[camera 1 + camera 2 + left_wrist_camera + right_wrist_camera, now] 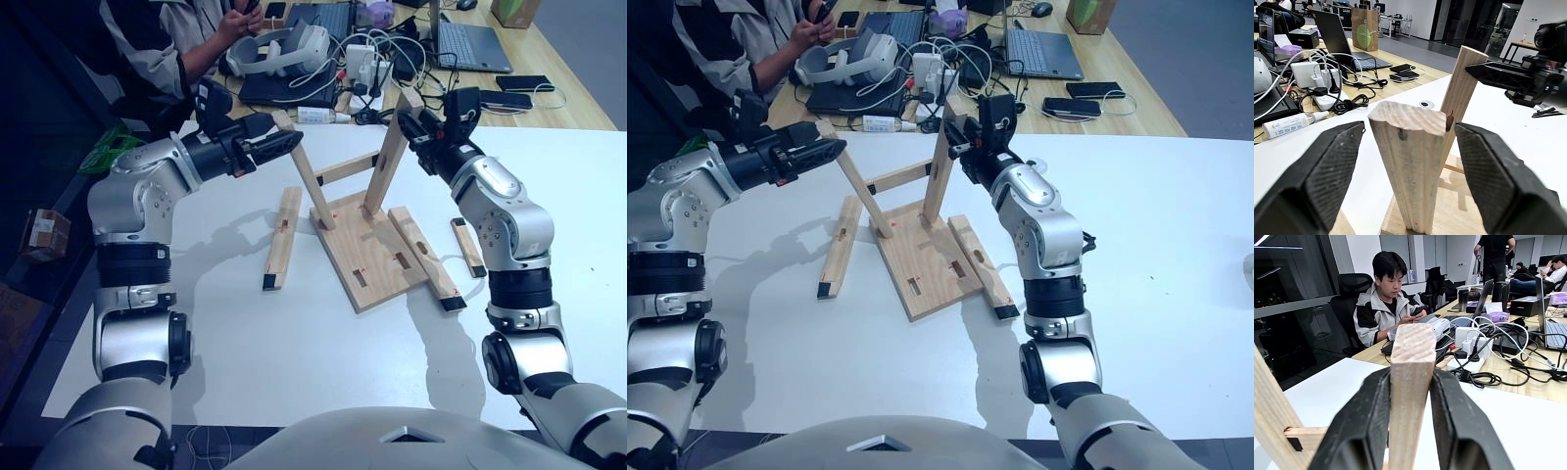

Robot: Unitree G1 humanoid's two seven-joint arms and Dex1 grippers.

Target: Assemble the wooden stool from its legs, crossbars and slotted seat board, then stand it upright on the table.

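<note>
On white table (294, 362): seat board (372, 242), upright leg (385, 168); cluttered desk (576, 103) behind.

A short wooden piece (468, 245) at the seat board's (367, 257) three o'clock lay partly hidden behind the right forearm (502, 211), and the right gripper's (1410, 378) clamped leg (1411, 347) was cut off at the frame edge.

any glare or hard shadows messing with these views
Left eye view: table evenly lit, shadows soft-edged, no glare. Right wrist view: a light streak reflects in the dark glass wall. Left wrist view: left tool dark, the leg end it straddles brightly lit.
</note>
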